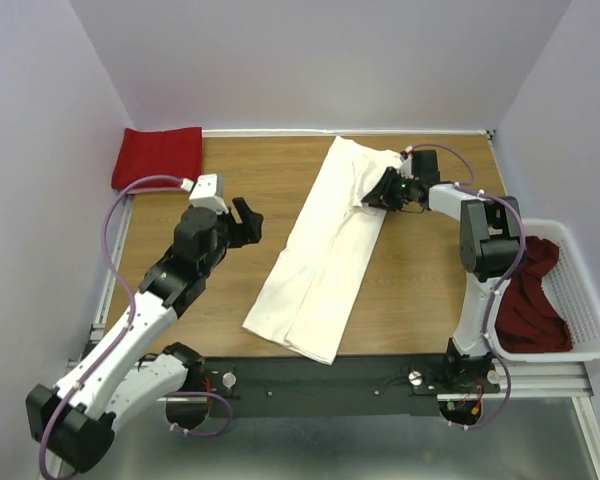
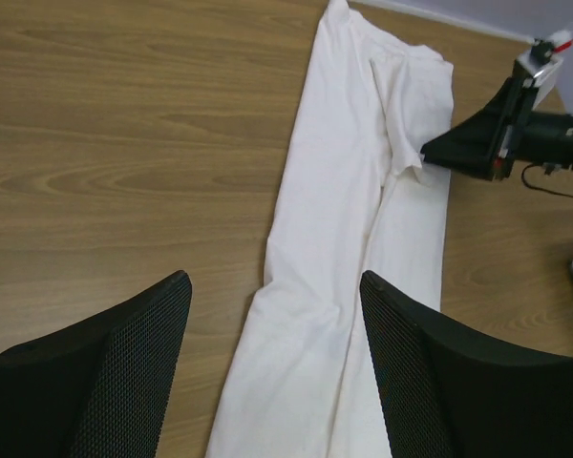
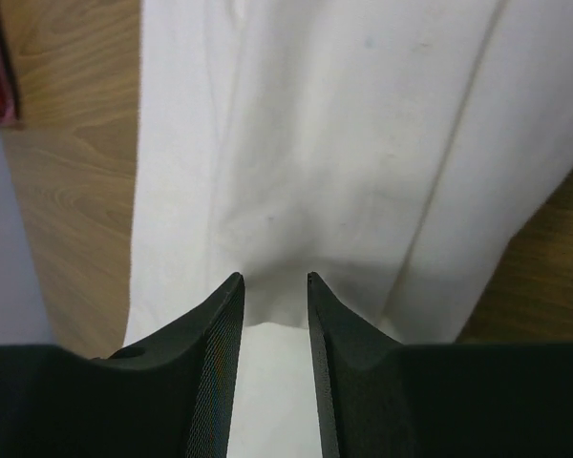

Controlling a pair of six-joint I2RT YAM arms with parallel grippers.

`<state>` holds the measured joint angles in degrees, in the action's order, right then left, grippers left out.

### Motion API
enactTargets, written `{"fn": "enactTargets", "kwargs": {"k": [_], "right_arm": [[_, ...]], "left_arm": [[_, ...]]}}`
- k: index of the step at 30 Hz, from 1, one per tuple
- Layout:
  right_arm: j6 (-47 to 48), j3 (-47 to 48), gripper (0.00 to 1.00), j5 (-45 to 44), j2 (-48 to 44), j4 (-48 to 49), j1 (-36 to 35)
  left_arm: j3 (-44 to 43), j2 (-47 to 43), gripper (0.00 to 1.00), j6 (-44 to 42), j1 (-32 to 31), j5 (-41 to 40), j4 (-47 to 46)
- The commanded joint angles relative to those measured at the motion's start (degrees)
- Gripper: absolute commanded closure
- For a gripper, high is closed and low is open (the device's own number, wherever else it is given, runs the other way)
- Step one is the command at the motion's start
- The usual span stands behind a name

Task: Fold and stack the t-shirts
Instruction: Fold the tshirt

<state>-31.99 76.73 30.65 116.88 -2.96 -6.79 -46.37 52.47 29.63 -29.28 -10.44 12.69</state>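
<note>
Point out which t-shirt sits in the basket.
The dark red t-shirt, bunched in the white basket at right; the bright red t-shirt lies folded at the far-left corner, the cream-white t-shirt spread centrally.

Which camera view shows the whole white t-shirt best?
The top external view: the white t-shirt lies there complete, a long folded strip across the table. The left wrist view cuts off its near end. The right wrist view shows only a close patch, pinched by the right gripper.
</note>
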Motion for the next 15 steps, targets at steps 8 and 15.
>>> {"fn": "enactTargets", "kwargs": {"k": [8,15], "right_arm": [[4.56,8.42,0.6,-5.78,13.27,2.17,4.94],[11.51,29.16,0.6,-6.93,23.56,-7.23,5.82]], "left_arm": [[12.09,-12.66,0.2,-1.15,0.19,-0.82,-9.79],[10.69,-4.23,0.2,-2.9,0.19,7.44,-9.0]]}}
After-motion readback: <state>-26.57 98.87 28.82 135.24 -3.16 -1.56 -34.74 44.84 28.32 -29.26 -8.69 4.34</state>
